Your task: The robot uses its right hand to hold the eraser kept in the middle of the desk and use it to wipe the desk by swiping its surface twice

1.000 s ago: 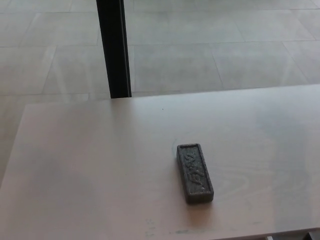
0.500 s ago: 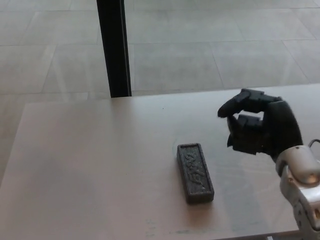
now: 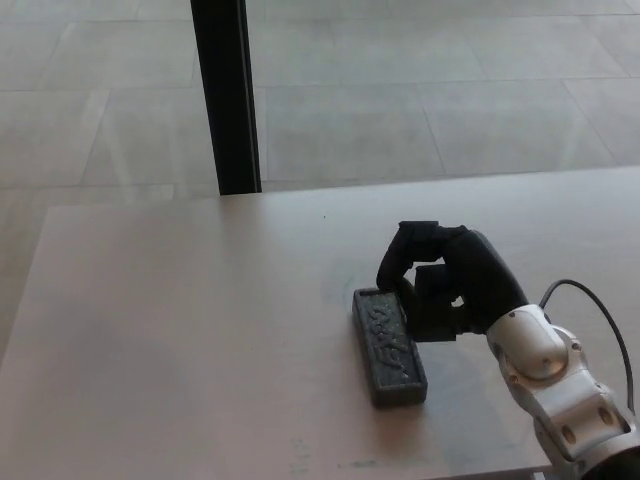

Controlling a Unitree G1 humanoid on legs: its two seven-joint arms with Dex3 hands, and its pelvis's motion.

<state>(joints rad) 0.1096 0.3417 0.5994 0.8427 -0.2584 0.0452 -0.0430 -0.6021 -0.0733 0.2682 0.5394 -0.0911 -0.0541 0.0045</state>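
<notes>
A dark grey rectangular eraser (image 3: pixel 388 346) lies flat near the middle of the pale wooden desk (image 3: pixel 180 340), its long side running away from me. My right hand (image 3: pixel 445 280) reaches in from the lower right and hovers at the eraser's far right corner. Its black fingers (image 3: pixel 398 262) curl down over that end while the thumb stays apart from them, so the hand is open and holds nothing. Whether a fingertip touches the eraser I cannot tell. My left hand does not show.
A black vertical post (image 3: pixel 226 95) stands just behind the desk's far edge. Beyond it is a grey tiled floor (image 3: pixel 420 90). The desk's front edge (image 3: pixel 420 472) runs close to the eraser's near end.
My right hand came into view from the right, then moved left and down to the eraser's far end. The eraser has not moved.
</notes>
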